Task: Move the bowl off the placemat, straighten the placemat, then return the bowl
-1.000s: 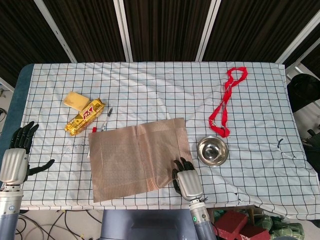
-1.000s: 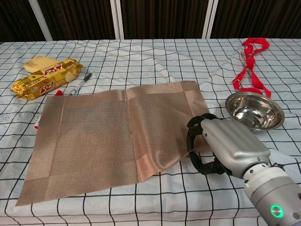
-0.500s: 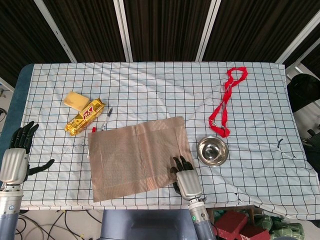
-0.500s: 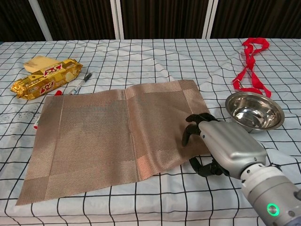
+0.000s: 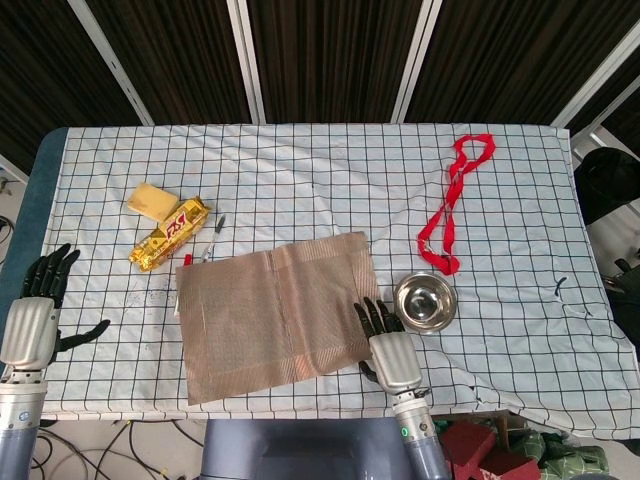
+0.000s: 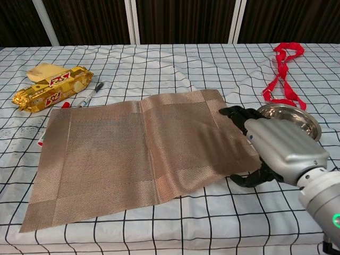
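Left hand [image 5: 30, 315] — idle off the table's left edge at about 8 o'clock, fingers spread, holding nothing; no change from a second ago.

Placemat [image 5: 275, 315] — sits centre-front on the table [image 5: 300, 160], flatter than it was. The bunched ripple at its near-right corner has mostly smoothed out, though a crease still runs up the middle and the whole mat sits rotated against the checked cloth. Judged: straightening is under way, not finished.

Right hand [image 6: 276, 151] — a second ago you had it curled on the mat's near-right corner; now it has slid off toward 3 o'clock, fingers loosely extended and apart, gripping nothing, hovering between mat edge and bowl.

Bowl [image 5: 426, 302] — off the mat, just beside its right edge at 3 o'clock, upright and empty. Your drift toward it suggests the return step is next — check the mat's skew first.
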{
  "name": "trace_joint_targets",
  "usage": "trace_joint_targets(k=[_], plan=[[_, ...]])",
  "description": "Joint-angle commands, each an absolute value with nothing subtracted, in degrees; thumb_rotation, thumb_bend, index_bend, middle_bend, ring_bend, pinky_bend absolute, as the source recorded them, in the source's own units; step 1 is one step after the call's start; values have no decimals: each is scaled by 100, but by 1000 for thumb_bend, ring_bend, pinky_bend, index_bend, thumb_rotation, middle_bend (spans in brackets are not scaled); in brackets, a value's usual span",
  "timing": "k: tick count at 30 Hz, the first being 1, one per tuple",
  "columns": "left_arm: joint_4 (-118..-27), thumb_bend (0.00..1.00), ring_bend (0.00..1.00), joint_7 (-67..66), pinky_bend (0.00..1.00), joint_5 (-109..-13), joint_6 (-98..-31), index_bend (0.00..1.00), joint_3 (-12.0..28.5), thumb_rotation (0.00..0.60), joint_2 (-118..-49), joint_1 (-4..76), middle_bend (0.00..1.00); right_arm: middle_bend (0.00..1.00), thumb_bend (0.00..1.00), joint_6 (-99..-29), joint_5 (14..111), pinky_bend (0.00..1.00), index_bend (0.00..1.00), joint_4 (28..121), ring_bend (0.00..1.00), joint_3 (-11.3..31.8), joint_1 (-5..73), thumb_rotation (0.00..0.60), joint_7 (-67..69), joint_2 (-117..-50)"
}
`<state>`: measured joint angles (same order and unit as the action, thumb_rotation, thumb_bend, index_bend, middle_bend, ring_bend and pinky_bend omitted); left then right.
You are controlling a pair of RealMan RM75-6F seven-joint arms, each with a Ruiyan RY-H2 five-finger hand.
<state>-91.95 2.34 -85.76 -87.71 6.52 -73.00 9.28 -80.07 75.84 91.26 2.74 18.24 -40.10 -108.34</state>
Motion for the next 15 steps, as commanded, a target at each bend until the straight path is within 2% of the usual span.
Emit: trace_joint_targets(k=[1, 15], plan=[[-9201, 23, 0, 193, 0, -8613, -8767, 24, 624, 600, -7295, 928, 0, 0, 169, -8132, 7690, 177, 0, 9395, 0, 466, 1845, 600, -4138, -10373], [-9445, 23, 0, -330, 0, -8746, -8576, 7, 476, 600, -7254, 1003, 0, 0, 182, -8356, 7581, 176, 0, 10264, 0, 1108, 1624, 600, -3534, -8175]])
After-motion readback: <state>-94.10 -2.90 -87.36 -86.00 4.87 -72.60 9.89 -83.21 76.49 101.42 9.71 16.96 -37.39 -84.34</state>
